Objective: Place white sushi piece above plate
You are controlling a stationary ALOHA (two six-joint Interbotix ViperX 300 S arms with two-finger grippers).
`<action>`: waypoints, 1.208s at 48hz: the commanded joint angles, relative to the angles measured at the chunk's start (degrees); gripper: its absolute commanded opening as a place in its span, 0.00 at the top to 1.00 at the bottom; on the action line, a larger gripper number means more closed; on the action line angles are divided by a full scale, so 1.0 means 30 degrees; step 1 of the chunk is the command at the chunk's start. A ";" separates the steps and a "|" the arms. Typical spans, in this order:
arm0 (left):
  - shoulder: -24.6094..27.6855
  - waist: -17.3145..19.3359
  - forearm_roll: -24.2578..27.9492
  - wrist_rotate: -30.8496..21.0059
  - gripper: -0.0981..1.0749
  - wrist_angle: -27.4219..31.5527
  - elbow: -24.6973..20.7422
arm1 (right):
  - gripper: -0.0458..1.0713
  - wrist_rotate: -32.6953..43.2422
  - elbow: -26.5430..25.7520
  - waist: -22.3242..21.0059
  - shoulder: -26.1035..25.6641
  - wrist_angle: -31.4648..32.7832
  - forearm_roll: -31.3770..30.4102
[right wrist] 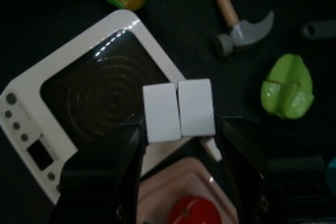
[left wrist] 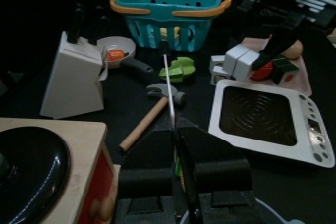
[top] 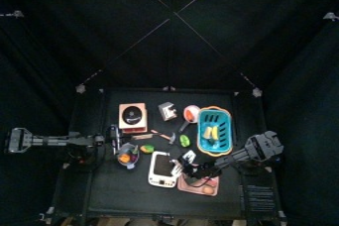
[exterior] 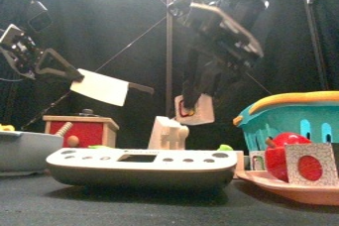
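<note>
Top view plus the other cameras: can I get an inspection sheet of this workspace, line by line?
Surface: black table, crowded.
Job's things: white sushi piece lifted, over the white toy cooktop's edge, next to the pink plate.
Clutter: blue basket, toy hammer, toy stove, green piece.
Grippers: right gripper shut on the white sushi piece; left gripper holds the toy cleaver raised above the table's left.
Cables: some seen.
Surroundings: black curtains.

white sushi piece (right wrist: 179, 109), teal basket (left wrist: 168, 14), green toy (right wrist: 288, 84)
</note>
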 commanded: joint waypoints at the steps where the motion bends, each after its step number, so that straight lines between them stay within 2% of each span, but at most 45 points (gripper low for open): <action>1: 0.0059 0.0029 -0.0029 0.0000 0.63 -0.0088 -0.0234 | 0.28 0.0791 -0.0469 0.0820 -0.1230 0.1289 0.0088; 10: 0.0059 0.0000 -0.0029 0.0000 0.63 -0.0088 -0.0205 | 0.28 0.4160 0.0557 0.2109 -0.2227 0.3047 -0.0234; 22: 0.0059 0.0029 -0.0029 0.0029 0.63 -0.0088 -0.0234 | 0.28 0.8818 0.3047 0.3164 -0.3691 0.3369 -0.1494; 33: 0.0029 0.0029 -0.0029 0.0000 0.63 -0.0088 -0.0234 | 0.28 1.2246 0.5156 0.3691 -0.4600 0.3838 -0.1143; 42: 0.0059 0.0029 -0.0029 0.0000 0.63 -0.0088 -0.0234 | 0.28 1.3652 0.5947 0.3955 -0.4512 0.4541 0.0352; 58: 0.0059 0.0029 -0.0029 0.0000 0.63 -0.0059 -0.0234 | 0.28 1.3828 0.6211 0.3604 -0.3164 0.4541 0.1992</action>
